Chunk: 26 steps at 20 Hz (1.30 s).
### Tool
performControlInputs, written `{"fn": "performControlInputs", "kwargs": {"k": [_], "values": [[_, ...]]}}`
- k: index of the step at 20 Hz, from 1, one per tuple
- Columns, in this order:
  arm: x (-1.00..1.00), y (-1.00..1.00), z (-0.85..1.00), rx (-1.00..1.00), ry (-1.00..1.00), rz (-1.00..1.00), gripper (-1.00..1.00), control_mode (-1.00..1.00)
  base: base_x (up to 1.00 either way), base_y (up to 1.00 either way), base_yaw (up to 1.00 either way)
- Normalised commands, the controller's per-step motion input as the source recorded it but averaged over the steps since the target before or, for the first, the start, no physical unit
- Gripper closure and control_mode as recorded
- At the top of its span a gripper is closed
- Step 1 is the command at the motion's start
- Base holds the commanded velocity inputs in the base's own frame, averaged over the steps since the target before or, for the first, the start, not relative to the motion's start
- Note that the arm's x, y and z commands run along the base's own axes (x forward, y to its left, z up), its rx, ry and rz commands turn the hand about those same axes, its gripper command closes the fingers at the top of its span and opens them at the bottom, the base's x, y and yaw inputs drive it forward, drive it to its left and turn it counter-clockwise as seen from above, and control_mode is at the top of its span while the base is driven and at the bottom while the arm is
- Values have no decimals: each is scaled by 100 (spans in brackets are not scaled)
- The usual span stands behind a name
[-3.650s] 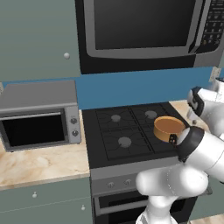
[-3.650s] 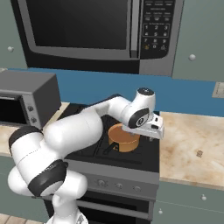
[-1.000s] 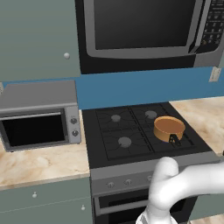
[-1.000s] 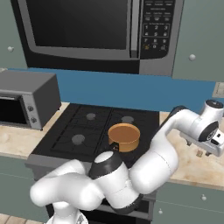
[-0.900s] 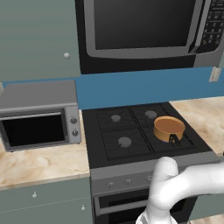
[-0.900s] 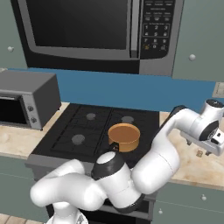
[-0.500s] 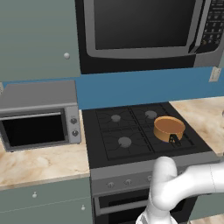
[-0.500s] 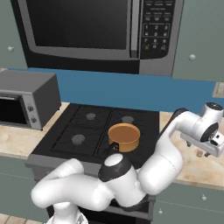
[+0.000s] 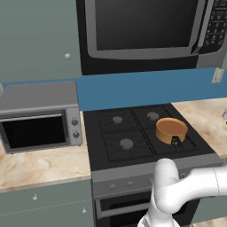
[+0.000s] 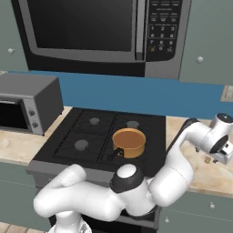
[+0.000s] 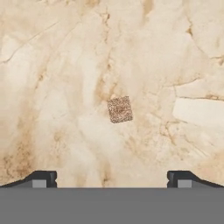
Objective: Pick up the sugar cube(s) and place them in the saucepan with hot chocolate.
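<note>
A beige marbled countertop (image 11: 65, 87) with brown veining forms the working surface, to the right of a black gas stove (image 10: 91, 136) and beneath an over-range microwave (image 10: 91, 32).

The gripper (image 11: 112, 177) is held above this countertop, pointing down at it. Its two dark fingertips (image 11: 43, 178) are set wide apart at the lower edge of the hand view, and nothing is held between them. In the right base view the gripper (image 10: 224, 156) is seen at the far right, over the counter section beside the stove.

One sugar cube (image 11: 120, 109) lies on the stone between and ahead of the fingertips, apart from both. It is a small, square-faced block with a coarse, speckled brown surface, turned slightly out of line with the jaws. In the right base view the cube (image 10: 208, 159) appears as a small tan speck just beside the gripper.

The step in hand is judged to be the approach for the pick. A move forward along with the descent is called for next, so that the cube is bracketed before closure; its granular faces should offer fair friction.

The saucepan with hot chocolate (image 10: 129, 142), a shallow round copper-orange vessel with a flat brown fill and a short dark handle, rests on the front right burner, well apart from the cube. A grey toaster oven (image 9: 37, 115) stands on the counter to the left of the stove.
</note>
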Motion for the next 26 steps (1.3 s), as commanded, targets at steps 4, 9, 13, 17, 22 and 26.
{"fn": "performControlInputs", "kwargs": {"k": [4, 9, 13, 17, 22, 26], "values": [[9, 0, -28, 0, -4, 0, -100, -100, 0, 0, 0], [20, -8, -10, -1, 0, 1, -100, -100, 0, 0, 0], [4, 0, -1, 0, 0, 0, -100, -100, 0, 0, 0], [1, -6, -12, -1, 10, 0, -100, -100, 0, 0, 0], [9, -11, -19, -4, 4, 0, -100, -100, 0, 0, 0], [11, -2, -14, -3, 0, 0, -100, -100, 0, 0, 0]]}}
